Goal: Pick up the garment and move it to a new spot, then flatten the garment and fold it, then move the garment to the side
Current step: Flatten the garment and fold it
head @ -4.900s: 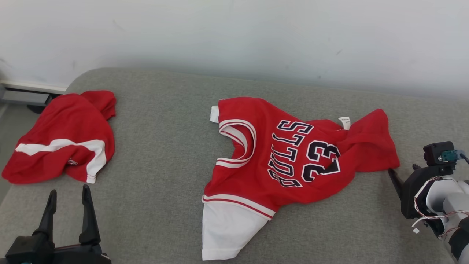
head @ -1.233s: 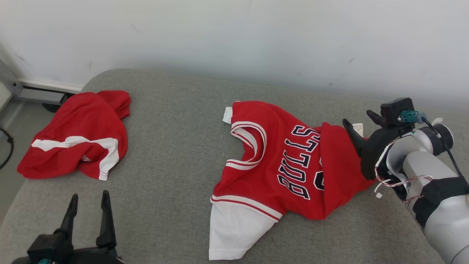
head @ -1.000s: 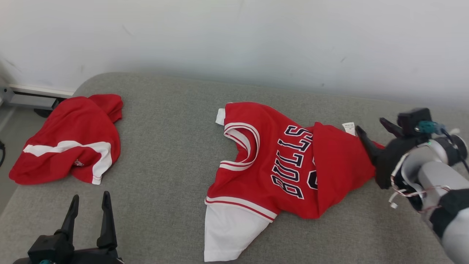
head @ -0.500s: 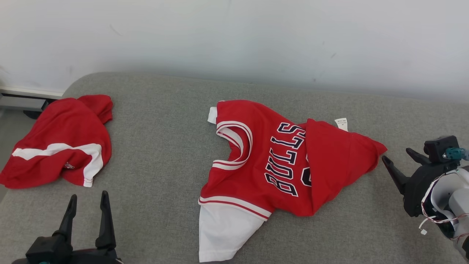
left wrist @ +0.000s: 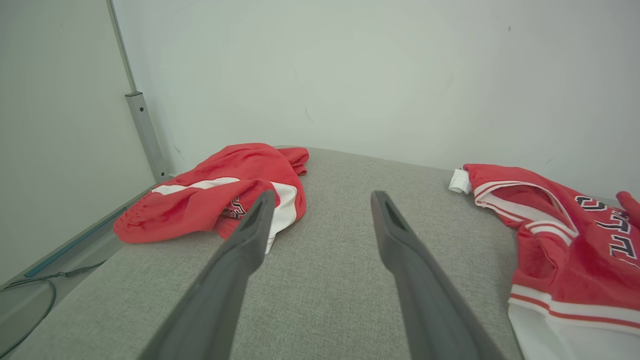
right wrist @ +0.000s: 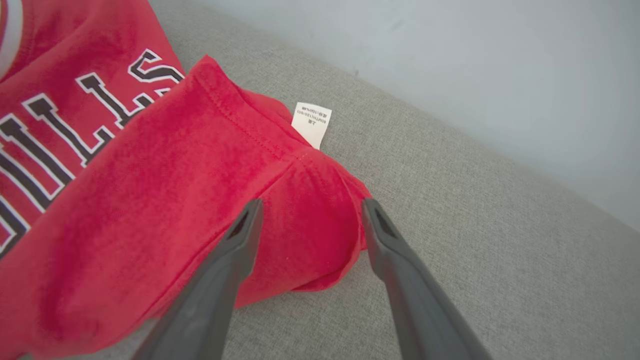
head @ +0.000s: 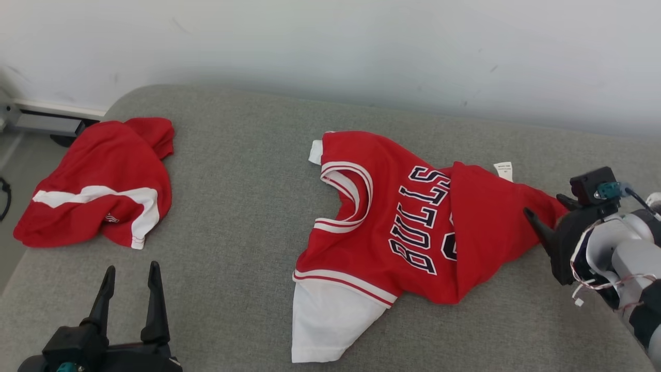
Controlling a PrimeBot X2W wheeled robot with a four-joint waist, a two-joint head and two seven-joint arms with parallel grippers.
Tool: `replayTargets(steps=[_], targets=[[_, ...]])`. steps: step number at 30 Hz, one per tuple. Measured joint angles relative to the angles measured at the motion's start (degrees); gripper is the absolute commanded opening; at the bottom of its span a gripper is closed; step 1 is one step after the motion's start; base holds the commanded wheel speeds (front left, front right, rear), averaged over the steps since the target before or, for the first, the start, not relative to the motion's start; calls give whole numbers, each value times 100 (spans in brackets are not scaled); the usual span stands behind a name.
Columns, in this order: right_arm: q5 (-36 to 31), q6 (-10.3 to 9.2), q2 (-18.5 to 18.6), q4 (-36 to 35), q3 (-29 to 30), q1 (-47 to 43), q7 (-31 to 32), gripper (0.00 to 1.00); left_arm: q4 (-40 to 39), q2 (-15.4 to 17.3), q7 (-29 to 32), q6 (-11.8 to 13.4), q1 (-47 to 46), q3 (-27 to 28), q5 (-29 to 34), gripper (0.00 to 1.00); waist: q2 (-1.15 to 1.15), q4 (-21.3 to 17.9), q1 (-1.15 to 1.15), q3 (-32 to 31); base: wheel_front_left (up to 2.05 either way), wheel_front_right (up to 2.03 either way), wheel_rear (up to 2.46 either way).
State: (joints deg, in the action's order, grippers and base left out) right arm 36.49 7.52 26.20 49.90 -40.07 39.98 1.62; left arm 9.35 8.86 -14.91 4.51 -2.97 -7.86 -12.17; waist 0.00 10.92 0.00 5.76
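Note:
The garment, a red jersey [head: 408, 222] with "BULLS" lettering and white sleeves, lies crumpled on the grey cushion [head: 237, 206]. Its right part is folded over the number, and a white label [head: 503, 170] sticks out at the back. My right gripper [head: 545, 205] stands open at the jersey's right corner. In the right wrist view its two fingers straddle that red corner [right wrist: 320, 225], with the gripper [right wrist: 311, 205] just short of the label [right wrist: 312, 124]. My left gripper [head: 131, 268] is open and holds nothing at the lower left, far from the jersey [left wrist: 560, 235].
A second red garment with a white stripe [head: 98, 181] lies bunched at the cushion's far left, ahead of my left gripper [left wrist: 323, 195]. A white wall runs close behind. Past the cushion's left edge the floor holds a metal rail [head: 41, 124] and a cable.
The jersey's right end, spread out earlier, now lies folded over the number. My right gripper let it go, drew back right, and has come in again over the right corner. The camera shifted.

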Motion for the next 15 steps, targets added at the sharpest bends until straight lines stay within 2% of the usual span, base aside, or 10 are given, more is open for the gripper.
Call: replayTargets(steps=[8, 15], targets=[[-24, 0, -212, 708, -147, 661, 364, 100, -29, -93, 0, -42, -127, -30, 58, 100, 0, 199, 0, 248, 0, 0, 0], [126, 0, -336, 1146, -319, 899, 527, 100, -14, -154, 0, -86, -230, -27, 96, 100, 1, 398, 1, 425, 0, 0, 0]])
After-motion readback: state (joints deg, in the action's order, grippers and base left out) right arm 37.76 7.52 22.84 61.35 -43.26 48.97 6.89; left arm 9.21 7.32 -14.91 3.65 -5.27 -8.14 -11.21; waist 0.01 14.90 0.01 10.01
